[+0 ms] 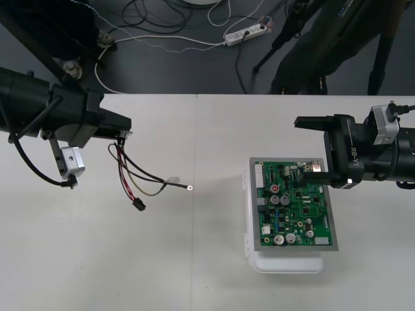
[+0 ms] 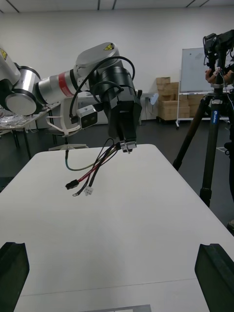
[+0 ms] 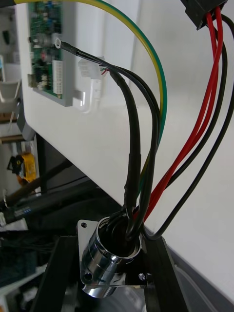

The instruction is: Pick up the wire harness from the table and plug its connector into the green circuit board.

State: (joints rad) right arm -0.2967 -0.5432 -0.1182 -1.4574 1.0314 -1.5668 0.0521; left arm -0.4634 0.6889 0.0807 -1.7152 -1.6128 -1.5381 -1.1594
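1. Check the left gripper (image 1: pixel 122 133), at the table's left. Its fingers (image 3: pixel 53 278) are closed narrow on the round metal socket (image 3: pixel 108 258) of the wire harness (image 1: pixel 139 178).
2. Note the likely reason for this hold: the wires hang free and the black plug (image 1: pixel 138 205) stays exposed at their lower end. It is well left of the green circuit board (image 1: pixel 295 207) and not yet plugged in.
3. Check the right gripper (image 1: pixel 303 146). It stands wide open and holds nothing, over the board's far right corner. From there it can probably take the plug or steady the white base (image 1: pixel 285 264).
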